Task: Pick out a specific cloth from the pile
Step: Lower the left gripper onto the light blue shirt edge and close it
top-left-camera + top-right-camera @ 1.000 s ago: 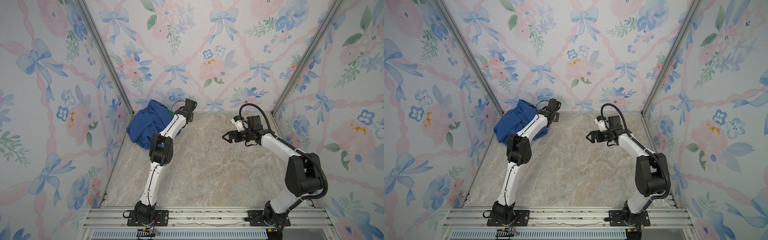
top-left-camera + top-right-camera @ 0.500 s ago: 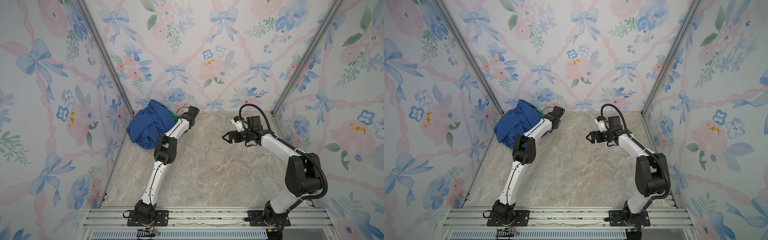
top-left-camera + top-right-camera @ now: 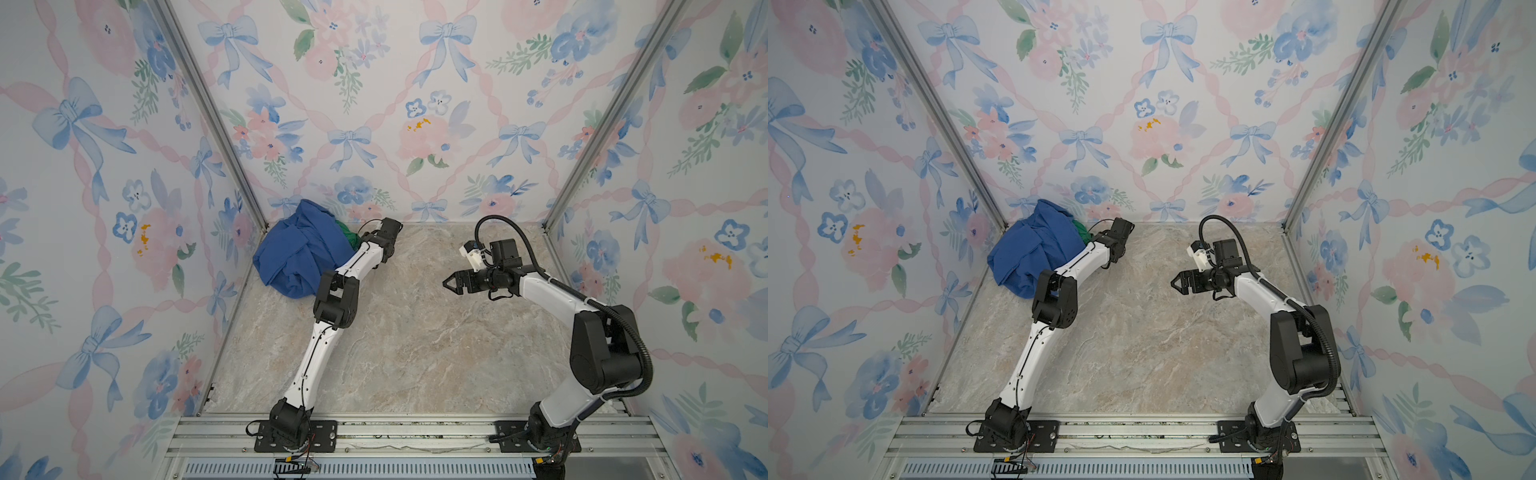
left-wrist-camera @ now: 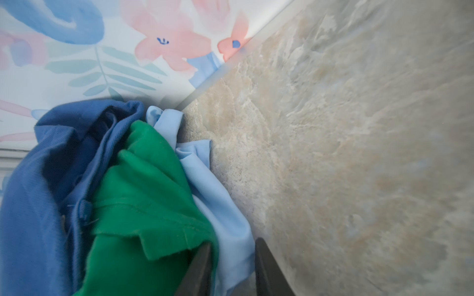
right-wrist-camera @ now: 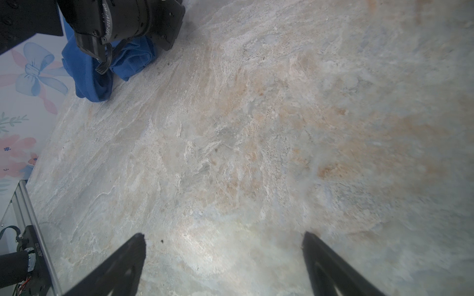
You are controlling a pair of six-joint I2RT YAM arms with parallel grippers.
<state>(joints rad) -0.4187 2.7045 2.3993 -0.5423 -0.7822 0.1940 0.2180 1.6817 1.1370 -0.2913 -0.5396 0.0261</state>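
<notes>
Starting with markings: the only legible writing is white lettering on a black motor housing (image 5: 120, 23) of the left arm, seen from the right wrist. It begins "DM-J4310"; the rest is too small to read.

The left claw (image 4: 233, 242) is part open around the cloth (image 4: 218, 205). This thin, smooth, pale sky-blue fabric fills the narrow gap between the claw's two dark fingers (image 4: 202, 269). From the fingertips it runs away in soft folds along the edge of the pile (image 3: 299, 257). Just beside one finger, touching the cloth, lies a bright green garment (image 4: 143, 194) of fuzzier, matte fabric with a stitched hem. Beyond it, farther from the claw, bunches the royal-blue garment (image 4: 30, 217), heavier and finely woven, heaped against the floral-printed wall (image 4: 77, 64). On the claw's other side the tabletop (image 4: 359, 153) shows a marbled beige-grey stone pattern.

The right claw (image 5: 223, 235) is released and grasps nothing. Its tapered black fingers are spread wide above the tabletop, well apart from the pile.
</notes>
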